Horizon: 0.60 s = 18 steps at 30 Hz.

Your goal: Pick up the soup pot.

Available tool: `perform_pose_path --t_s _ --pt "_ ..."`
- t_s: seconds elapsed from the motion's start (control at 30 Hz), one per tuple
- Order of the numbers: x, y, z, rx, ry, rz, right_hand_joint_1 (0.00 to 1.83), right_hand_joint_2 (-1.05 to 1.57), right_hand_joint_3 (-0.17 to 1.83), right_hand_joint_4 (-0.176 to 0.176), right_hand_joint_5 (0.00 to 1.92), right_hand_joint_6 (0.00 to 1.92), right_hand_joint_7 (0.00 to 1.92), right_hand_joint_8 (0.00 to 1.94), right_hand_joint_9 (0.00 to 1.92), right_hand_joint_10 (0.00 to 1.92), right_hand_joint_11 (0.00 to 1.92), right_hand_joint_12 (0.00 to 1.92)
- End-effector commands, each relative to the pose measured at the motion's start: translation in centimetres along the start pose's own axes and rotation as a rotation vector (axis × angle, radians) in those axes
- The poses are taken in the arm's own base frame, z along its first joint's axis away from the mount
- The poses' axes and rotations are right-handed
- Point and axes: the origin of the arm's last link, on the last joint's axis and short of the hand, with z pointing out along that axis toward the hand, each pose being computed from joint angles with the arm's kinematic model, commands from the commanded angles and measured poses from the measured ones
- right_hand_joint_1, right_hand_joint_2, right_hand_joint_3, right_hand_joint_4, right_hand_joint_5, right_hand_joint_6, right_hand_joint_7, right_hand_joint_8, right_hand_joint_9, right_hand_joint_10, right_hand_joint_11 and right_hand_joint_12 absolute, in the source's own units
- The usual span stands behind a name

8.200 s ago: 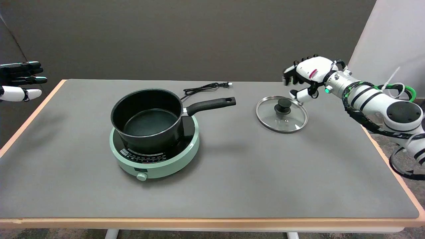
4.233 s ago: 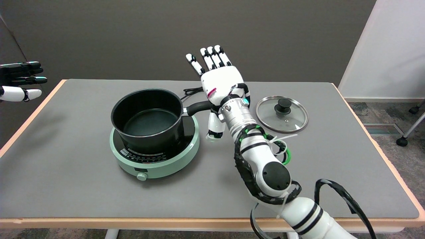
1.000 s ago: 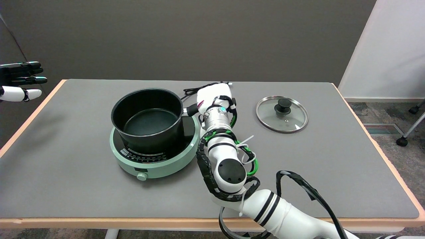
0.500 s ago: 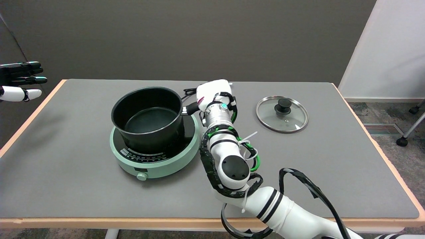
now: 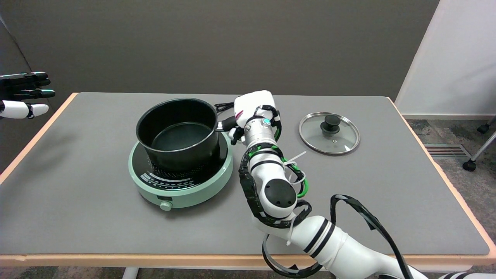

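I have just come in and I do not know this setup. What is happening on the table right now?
The robot's right hand grips the handle of the black soup pot and holds it resting on the green hot plate, shifted toward the back and right of it. The pot looks empty. Its glass lid lies flat on the table to the right, apart from the pot. A black power cord lies behind the hand.

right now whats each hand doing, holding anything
Right hand: closed on the handle of the pot.
Left hand: holds nothing, fingers extended, off to the side in the air.
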Motion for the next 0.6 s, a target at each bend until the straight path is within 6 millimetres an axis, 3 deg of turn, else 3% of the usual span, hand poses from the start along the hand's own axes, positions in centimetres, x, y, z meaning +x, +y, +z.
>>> perform_pose_path --t_s 0.03,0.2,0.37,0.6 --pt "-0.4 1.0 0.1 -0.008 0.006 -0.009 0.7 1.24 0.17 -0.027 1.91 1.91 1.91 1.91 1.91 1.91 1.91 1.91" --pt "-0.6 1.7 0.0 -0.015 0.014 -0.02 0.76 1.2 0.25 -0.027 1.91 1.91 1.91 1.91 1.91 1.91 1.91 1.91" --pt "-0.6 3.1 0.0 -0.033 0.033 -0.032 0.85 1.09 0.47 -0.029 1.91 1.91 1.91 1.91 1.91 1.91 1.91 1.91" --pt "-0.5 6.7 0.0 -0.067 0.067 -0.035 0.89 1.03 0.7 -0.045 1.89 1.89 1.89 1.89 1.89 1.89 1.89 1.89"
